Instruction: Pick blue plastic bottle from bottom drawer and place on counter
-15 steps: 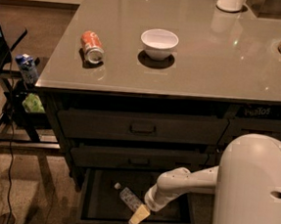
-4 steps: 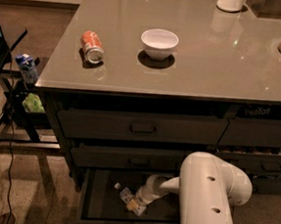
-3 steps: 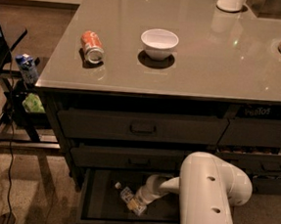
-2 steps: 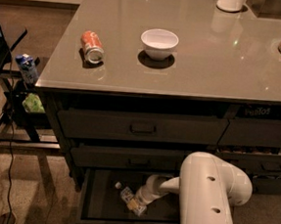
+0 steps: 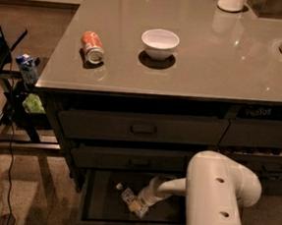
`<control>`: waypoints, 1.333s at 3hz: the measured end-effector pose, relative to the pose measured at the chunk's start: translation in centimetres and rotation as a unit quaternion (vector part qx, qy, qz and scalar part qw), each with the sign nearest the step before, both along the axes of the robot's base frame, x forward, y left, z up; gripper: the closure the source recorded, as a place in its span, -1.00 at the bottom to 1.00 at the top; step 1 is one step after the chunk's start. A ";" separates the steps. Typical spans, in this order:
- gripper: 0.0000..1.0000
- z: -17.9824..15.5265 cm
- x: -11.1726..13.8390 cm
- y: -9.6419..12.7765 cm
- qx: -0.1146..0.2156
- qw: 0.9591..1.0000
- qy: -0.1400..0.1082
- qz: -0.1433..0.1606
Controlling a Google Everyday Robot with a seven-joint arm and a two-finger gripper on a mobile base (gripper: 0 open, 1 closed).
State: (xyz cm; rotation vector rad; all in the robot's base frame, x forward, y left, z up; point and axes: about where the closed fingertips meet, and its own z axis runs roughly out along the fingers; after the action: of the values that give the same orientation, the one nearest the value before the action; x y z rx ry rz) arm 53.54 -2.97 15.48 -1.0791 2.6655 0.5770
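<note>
Gripper is down in the bottom drawer, at the near-right end of the bottle, which lies flat with its long axis running from the white cap at far left to the end under the gripper; whether it has hold of the bottle I cannot tell. Two shut drawers and the counter edge hang above, so the lift likely must come out nearward before rising. Bare room lies right of the bowl, away from the can.
</note>
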 end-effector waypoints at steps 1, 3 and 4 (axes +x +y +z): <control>1.00 3.4 -1.2 -2.0 -0.002 1.000 -0.012 -0.015; 1.00 11.0 -5.1 -7.7 -0.031 0.997 -0.027 -0.068; 1.00 11.0 -5.1 -7.7 -0.031 0.997 -0.027 -0.068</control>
State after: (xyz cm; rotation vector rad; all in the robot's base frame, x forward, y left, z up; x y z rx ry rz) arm 48.41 -10.67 26.47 -0.9057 2.6997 0.4360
